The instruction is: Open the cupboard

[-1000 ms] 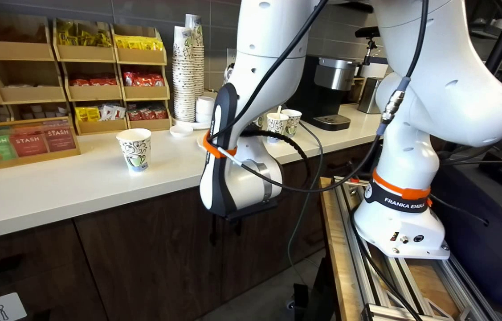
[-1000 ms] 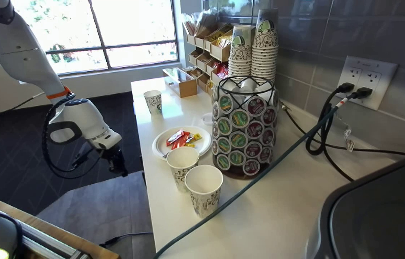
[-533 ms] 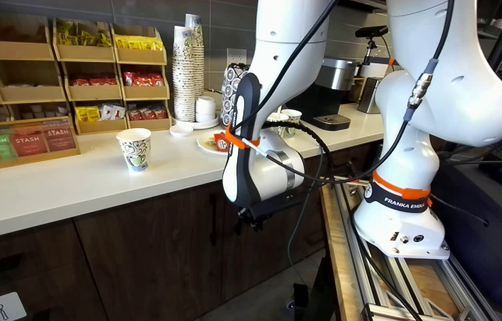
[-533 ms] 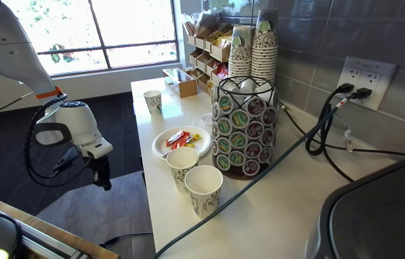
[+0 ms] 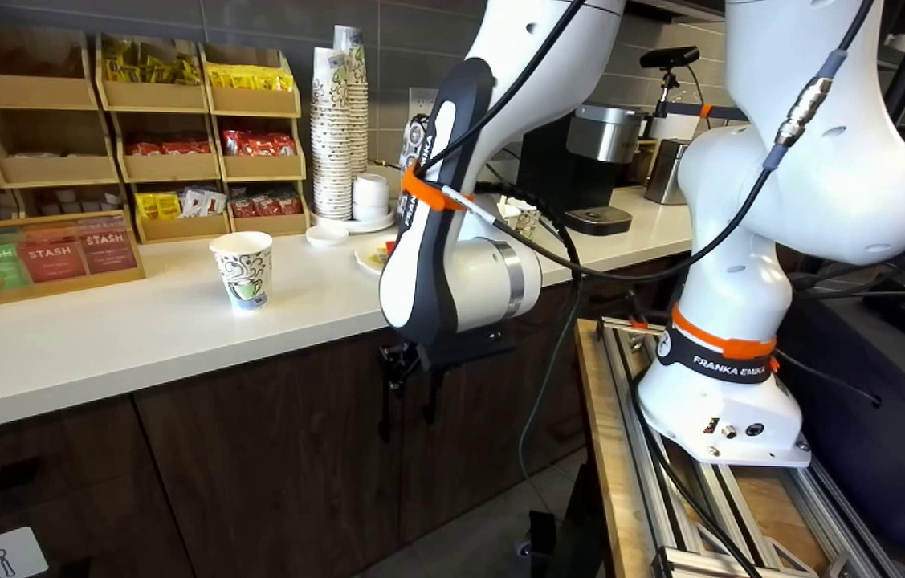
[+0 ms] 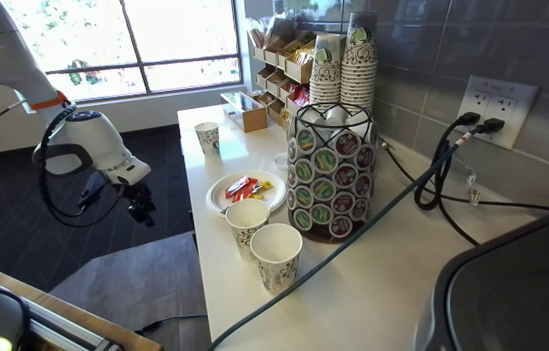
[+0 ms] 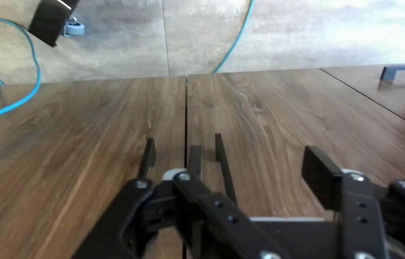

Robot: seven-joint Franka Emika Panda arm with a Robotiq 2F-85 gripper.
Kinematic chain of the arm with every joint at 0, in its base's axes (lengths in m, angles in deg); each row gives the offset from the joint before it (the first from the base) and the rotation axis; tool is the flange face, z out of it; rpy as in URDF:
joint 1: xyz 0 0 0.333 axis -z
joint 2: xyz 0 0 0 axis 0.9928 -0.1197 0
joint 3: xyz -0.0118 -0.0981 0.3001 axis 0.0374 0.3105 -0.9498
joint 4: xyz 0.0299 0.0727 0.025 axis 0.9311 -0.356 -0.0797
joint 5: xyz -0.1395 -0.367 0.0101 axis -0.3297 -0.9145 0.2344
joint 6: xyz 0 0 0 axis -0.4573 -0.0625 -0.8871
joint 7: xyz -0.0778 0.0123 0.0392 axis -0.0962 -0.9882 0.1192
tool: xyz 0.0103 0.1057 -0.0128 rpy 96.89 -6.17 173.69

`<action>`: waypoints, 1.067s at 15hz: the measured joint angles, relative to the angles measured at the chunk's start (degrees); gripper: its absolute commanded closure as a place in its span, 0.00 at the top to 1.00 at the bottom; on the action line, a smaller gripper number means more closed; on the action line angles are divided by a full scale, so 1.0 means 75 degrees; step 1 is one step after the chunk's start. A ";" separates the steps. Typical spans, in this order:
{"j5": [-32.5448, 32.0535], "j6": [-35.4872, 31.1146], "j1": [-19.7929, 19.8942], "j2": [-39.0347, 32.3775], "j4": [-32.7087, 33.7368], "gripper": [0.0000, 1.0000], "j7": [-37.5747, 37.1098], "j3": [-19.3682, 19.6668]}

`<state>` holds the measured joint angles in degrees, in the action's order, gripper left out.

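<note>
Over the last half second the tool (image 7: 257, 169) has risen and shifted sideways; in an exterior view it now overlaps the upper part of the handle (image 5: 385, 421). Reads as lining up for a grasp, so likely still early, pull to come. Tool is released: fingers (image 7: 320, 176) spread wide, nothing held. In the wrist view the handle shows in the span between them, nearer the finger by the door seam (image 7: 185, 118); a second handle (image 7: 148, 158) shows outside that span, on the next door (image 7: 80, 144). Depth unclear, cannot tell if anything touches. Next move probably needs a straight advance, then a squeeze; risk is a finger snagging between the two handles.

Cupboard sits under the desk (image 5: 155, 321), closed, flush with the next door, contents hidden.

Containers, all on the desk. Rack (image 5: 171, 167) holds yellow packets (image 5: 251, 77) in its top row, red packets (image 5: 259, 144) in the row below. Tea box (image 5: 38, 289) shows tea bags (image 5: 50, 253). Lone cup (image 5: 242, 273) upright, contents not readable. Plate (image 6: 217, 195) holds a loose pile of sachets (image 6: 245, 189), red and yellow. Two more cups (image 6: 278, 273) stand upright near it. Pod holder (image 6: 315, 234) carries pods (image 6: 324, 161) around its sides. Cup stacks (image 5: 332, 144), nested upside down, just beside the rack.
</note>
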<state>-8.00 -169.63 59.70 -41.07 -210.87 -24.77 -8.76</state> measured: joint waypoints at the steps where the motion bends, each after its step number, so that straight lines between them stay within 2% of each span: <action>1: -0.0173 -0.0257 0.0055 0.0055 0.0055 1.00 -0.0102 -0.0080; 3: -0.0594 -0.0802 0.0229 0.0057 0.0150 1.00 -0.0458 -0.0243; 6: -0.0624 -0.1394 0.0342 -0.0135 0.0347 1.00 -0.0553 -0.0361; 16: -0.0621 -0.2434 0.0498 -0.1819 0.1460 1.00 -0.0922 -0.0283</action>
<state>-12.65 -187.88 63.44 -54.71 -199.92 -31.68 -10.89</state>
